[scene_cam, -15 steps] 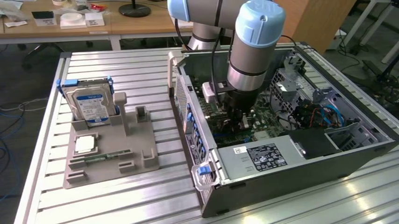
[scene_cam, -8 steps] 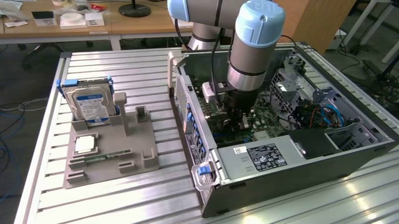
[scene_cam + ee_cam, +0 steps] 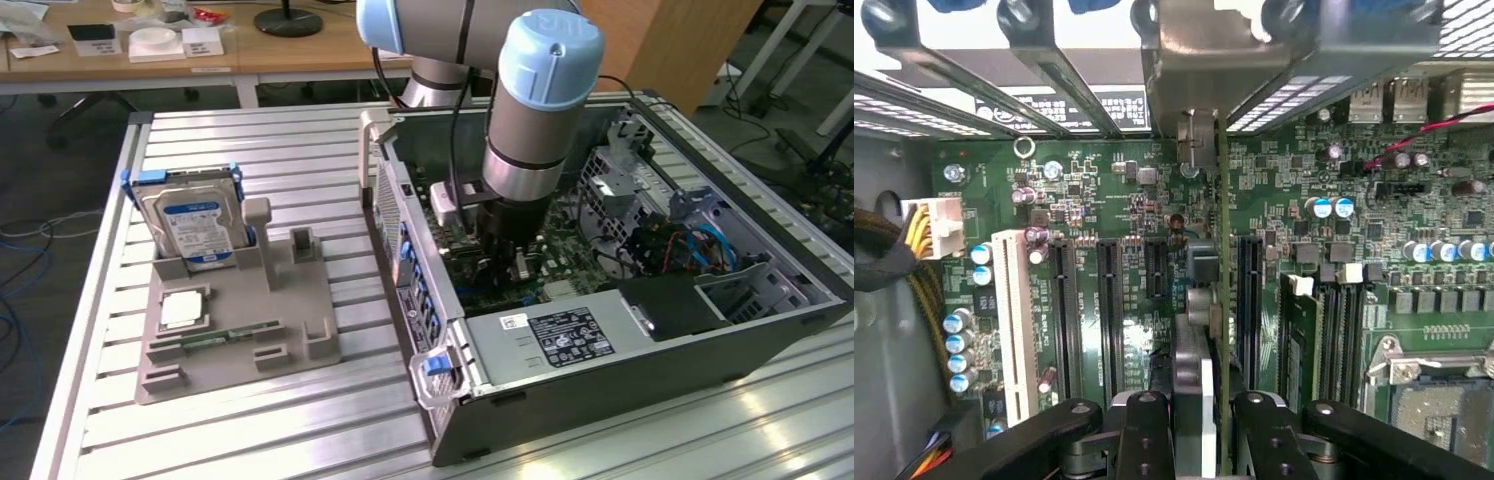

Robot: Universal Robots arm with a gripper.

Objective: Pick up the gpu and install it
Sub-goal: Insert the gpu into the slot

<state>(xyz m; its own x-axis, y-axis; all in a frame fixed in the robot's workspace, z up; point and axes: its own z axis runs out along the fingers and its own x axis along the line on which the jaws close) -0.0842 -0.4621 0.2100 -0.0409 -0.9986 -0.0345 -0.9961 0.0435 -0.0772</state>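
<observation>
One black pincer [image 3: 1194,420] clamps thin blade-like gpu [image 3: 1222,300] edge-on above glossy green motherboard [image 3: 1114,200].

Inside the open computer case [image 3: 747,330] the gripper [image 3: 1194,420] is hemmed in by the rear slot brackets [image 3: 1194,60], the upright gpu [image 3: 1222,300] between its fingers, and memory sticks [image 3: 1299,340] beside it.

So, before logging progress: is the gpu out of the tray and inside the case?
Inside. The gpu stands edge-on over the motherboard, gripped by the pincer. Whether it is seated: cannot tell.
</observation>
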